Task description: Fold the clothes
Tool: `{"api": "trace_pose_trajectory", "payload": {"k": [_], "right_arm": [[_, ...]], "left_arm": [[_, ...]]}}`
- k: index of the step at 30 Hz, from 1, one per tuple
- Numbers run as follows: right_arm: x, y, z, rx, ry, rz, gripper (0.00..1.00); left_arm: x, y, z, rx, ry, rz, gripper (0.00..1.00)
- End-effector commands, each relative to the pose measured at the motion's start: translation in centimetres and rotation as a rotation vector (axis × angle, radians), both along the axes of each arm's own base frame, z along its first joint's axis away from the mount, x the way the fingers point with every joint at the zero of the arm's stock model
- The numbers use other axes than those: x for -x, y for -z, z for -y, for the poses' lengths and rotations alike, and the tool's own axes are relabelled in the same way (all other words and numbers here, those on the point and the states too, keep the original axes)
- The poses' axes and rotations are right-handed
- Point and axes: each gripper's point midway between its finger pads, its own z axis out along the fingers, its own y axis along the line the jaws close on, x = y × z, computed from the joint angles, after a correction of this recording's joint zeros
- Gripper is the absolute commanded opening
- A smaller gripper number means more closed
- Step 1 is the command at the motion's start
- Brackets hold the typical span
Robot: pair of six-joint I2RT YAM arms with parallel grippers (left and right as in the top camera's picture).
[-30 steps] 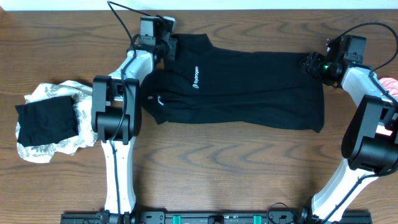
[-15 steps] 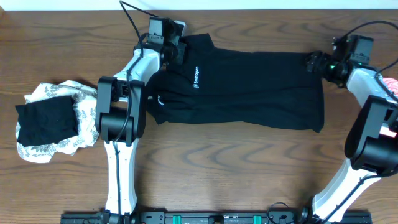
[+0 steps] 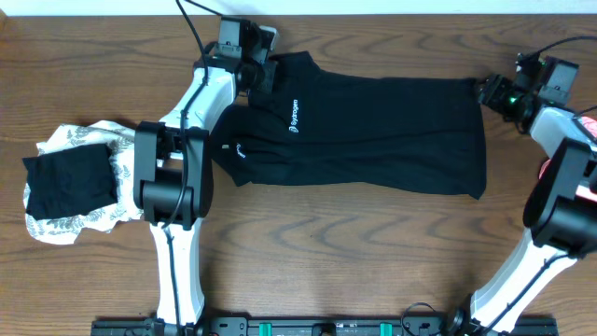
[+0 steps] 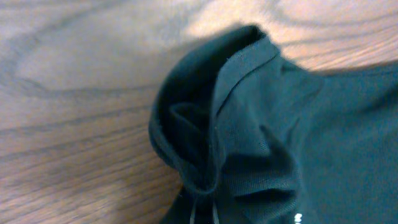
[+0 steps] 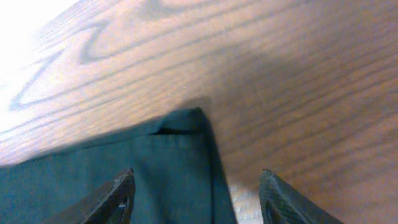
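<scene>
Overhead and wrist views of a wooden table (image 3: 373, 252) carrying four garments and two arms. One large black collared shirt (image 3: 373, 135) lies spread flat across the far middle of the table, collar to the left and hem to the right, with small white lettering (image 3: 294, 117) on its chest. At the left edge, well apart from the shirt, one white leaf-print piece (image 3: 56, 229) lies crumpled with one small black piece (image 3: 70, 182) resting on top of it. One pink piece (image 3: 588, 123) shows as a sliver at the right edge, mostly hidden behind the right arm. The left tool (image 3: 264, 73) sits at the shirt's far-left corner by the collar; the left wrist view shows the black fabric (image 4: 261, 137) bunched and gathered toward the lower edge, but no fingers appear, so whether it grasps cannot be told. The right tool (image 5: 196, 176) is released, its two fingers (image 5: 115, 199) spread wide over the shirt's far-right corner (image 5: 180, 143), one above fabric, the other above bare wood. The left arm's forearm overlaps the shirt's left sleeve area.
</scene>
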Motion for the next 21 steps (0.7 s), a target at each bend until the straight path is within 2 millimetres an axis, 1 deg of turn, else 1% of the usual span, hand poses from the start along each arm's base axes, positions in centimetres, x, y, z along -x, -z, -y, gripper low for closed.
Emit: {"api": "trace_pose_trajectory", "payload": {"k": [1, 5, 7, 9, 13, 17, 19, 21], "right_arm": [[-0.3, 2.9, -0.6, -0.054, 0.020, -0.035, 0.63], [-0.9, 4.8, -0.4, -0.067, 0.036, -0.023, 0.64], [-1.0, 5.5, -0.8, -0.080, 0.035, -0.024, 0.64], [-1.0, 6.1, -1.6, -0.088, 0.018, -0.033, 0.63], [-0.8, 6.8, -3.7, -0.090, -0.034, -0.059, 0.58], [0.0, 7.5, -5.6, -0.087, -0.091, -0.107, 0.57], [0.5, 7.9, -5.8, -0.079, -0.104, -0.129, 0.54], [0.8, 8.2, -5.5, -0.066, -0.091, -0.148, 0.49]], "left_arm": [[0.4, -0.9, 0.0, 0.004, -0.007, -0.005, 0.06], [0.5, -0.8, 0.0, 0.003, -0.006, -0.011, 0.06], [0.5, -0.8, 0.0, 0.005, -0.010, -0.013, 0.06], [0.6, -0.8, 0.0, 0.006, -0.012, -0.017, 0.06], [0.7, -0.7, 0.0, 0.005, -0.012, -0.021, 0.06], [0.7, -0.6, 0.0, 0.004, -0.012, -0.025, 0.06], [0.8, -0.6, 0.0, 0.004, -0.012, -0.028, 0.06], [0.8, -0.6, 0.0, 0.004, -0.012, -0.029, 0.06]]}}
